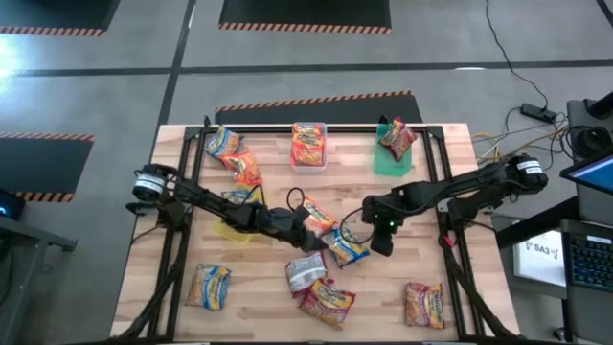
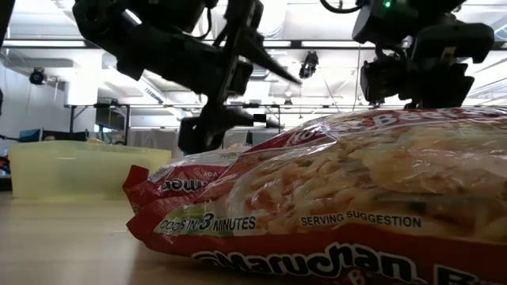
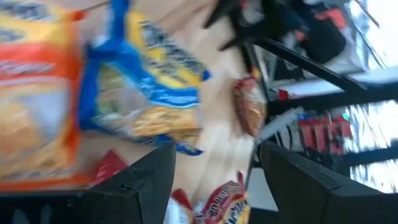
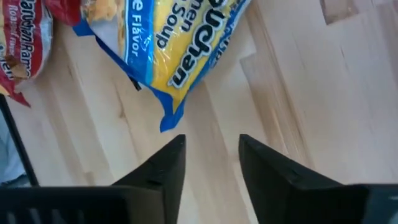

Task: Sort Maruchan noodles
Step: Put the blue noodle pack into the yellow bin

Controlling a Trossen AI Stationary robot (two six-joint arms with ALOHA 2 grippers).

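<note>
Several Maruchan noodle packets lie flat on the wooden table. My left gripper (image 1: pixel 308 238) is open above mid-table, between an orange packet (image 1: pixel 317 218) and a yellow-and-blue packet (image 1: pixel 345 247); both show ahead of its fingers (image 3: pixel 146 81). My right gripper (image 1: pixel 381 243) is open just right of that yellow-and-blue packet (image 4: pixel 180 50), its fingertips (image 4: pixel 212 155) over bare wood. A silvery packet (image 1: pixel 305 271) and a dark red one (image 1: pixel 326 301) lie nearer the near edge.
A clear tub (image 1: pixel 308 161) with an orange packet and a green tub (image 1: pixel 385 163) with a dark red packet stand at the far edge. A yellow tub (image 2: pixel 79 168) sits under the left arm. More packets lie at far left (image 1: pixel 222 142), near left (image 1: pixel 208 286) and near right (image 1: pixel 423 304).
</note>
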